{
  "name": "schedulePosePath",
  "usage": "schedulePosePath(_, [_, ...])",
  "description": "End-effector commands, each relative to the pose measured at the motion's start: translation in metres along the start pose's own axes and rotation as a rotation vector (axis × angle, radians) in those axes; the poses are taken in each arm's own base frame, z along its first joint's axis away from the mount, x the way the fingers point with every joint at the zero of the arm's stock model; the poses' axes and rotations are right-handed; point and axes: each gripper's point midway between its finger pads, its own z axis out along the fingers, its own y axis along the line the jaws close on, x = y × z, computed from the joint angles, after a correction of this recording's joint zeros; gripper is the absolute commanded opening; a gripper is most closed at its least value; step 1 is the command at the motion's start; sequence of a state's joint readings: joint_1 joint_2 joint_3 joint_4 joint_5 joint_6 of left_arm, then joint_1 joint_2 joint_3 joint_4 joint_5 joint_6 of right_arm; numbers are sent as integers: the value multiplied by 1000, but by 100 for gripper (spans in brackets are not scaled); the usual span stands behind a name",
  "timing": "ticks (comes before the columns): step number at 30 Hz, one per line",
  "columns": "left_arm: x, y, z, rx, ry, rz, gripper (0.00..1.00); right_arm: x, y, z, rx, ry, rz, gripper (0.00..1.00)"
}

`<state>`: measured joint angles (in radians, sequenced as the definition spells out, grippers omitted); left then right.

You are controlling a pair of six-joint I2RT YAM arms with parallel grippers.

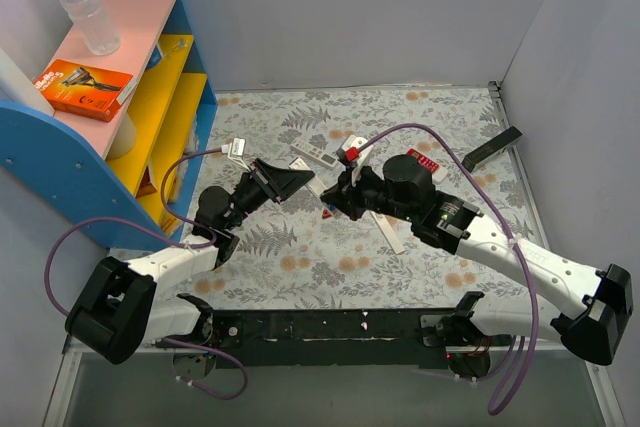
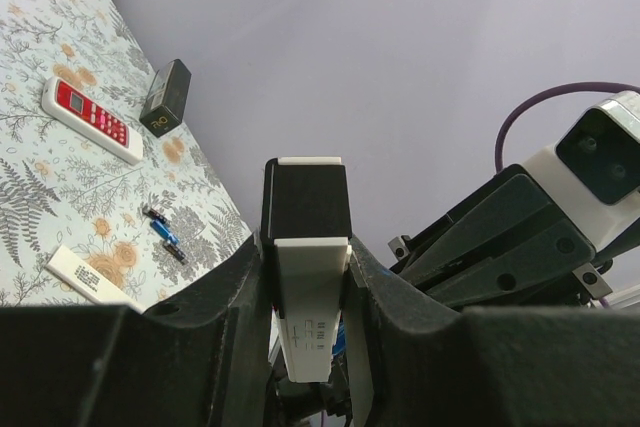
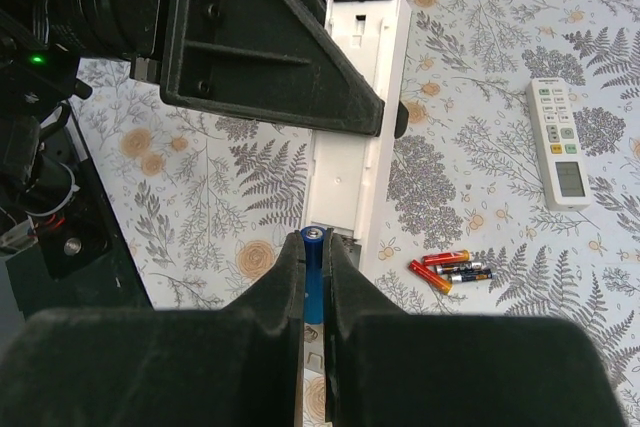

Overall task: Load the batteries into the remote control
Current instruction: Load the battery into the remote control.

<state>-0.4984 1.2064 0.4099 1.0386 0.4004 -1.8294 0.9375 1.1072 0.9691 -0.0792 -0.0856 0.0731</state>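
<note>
Now the left gripper (image 2: 305,259) is holding the remote control (image 2: 305,292) above the table (image 1: 300,257), near the middle of it. Its two fingers are pressing on the long sides of the white bar, and the dark end of the remote control is pointing toward the left wrist camera. In the right wrist view the remote control is showing its open back side, with the long white channel facing that camera. The right gripper (image 3: 316,243) is closing narrowly on a blue battery (image 3: 314,237), whose metal end is showing between the fingertips. This battery is sitting just at the near end of the remote control; whether it is touching the plastic cannot be told. A second blue battery (image 2: 166,233) is lying on the table between two tiny dark cylinders (image 2: 153,214). Some red-orange pieces (image 3: 440,265) are lying together on the table, near the remote control but below it. A shorter white remote (image 3: 559,142) with buttons is lying well apart to the right in that view. A red remote (image 2: 92,119) and a dark box (image 2: 166,97) are lying near each other farther back.
</note>
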Motion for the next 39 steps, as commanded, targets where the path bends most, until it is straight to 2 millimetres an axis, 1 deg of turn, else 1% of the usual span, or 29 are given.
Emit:
schedulePosePath(1, [-13, -30, 1, 100, -41, 45, 0, -5, -3, 1, 16, 15, -27, 8])
schedulePosePath(10, [-11, -29, -1, 95, -29, 80, 0, 0, -7, 0, 37, 46, -16, 10])
schedulePosePath(13, [-11, -30, -1, 102, -30, 84, 0, 4, -5, 1, 25, 58, -7, 13])
schedulePosePath(17, [-11, -32, 0, 105, -27, 87, 0, 5, -4, 3, 21, 65, 0, 21])
schedulePosePath(21, [-10, -31, -1, 104, -21, 86, 0, 1, -5, 4, 27, 57, -1, 26])
schedulePosePath(22, [-10, -31, -1, 103, -23, 85, 0, -1, -6, 4, 31, 53, -3, 29])
schedulePosePath(24, [-9, -31, -2, 102, -21, 85, 0, -2, -6, 3, 34, 50, 0, 32])
schedulePosePath(25, [-9, -30, -2, 101, -22, 84, 0, -3, -6, 3, 39, 47, -1, 35])
schedulePosePath(29, [-8, -29, -3, 97, -20, 83, 0, -7, -7, 1, 46, 39, -3, 40])
schedulePosePath(31, [-7, -28, -3, 96, -17, 82, 0, -9, -8, 0, 53, 35, -5, 44])
schedulePosePath(33, [-7, -28, -4, 93, -17, 79, 0, -12, -9, -1, 58, 33, -9, 45])
schedulePosePath(36, [-6, -25, -5, 83, -13, 78, 0, -21, -8, -4, 54, 23, -26, 52])
schedulePosePath(37, [-5, -24, -5, 79, -11, 73, 0, -24, -6, -5, 41, 21, -40, 57])
schedulePosePath(38, [-4, -21, -5, 71, -6, 65, 0, -27, -5, -6, 35, 17, -48, 60])
schedulePosePath(39, [-3, -20, -5, 62, -1, 62, 0, -34, -3, -8, 28, 6, -53, 61])
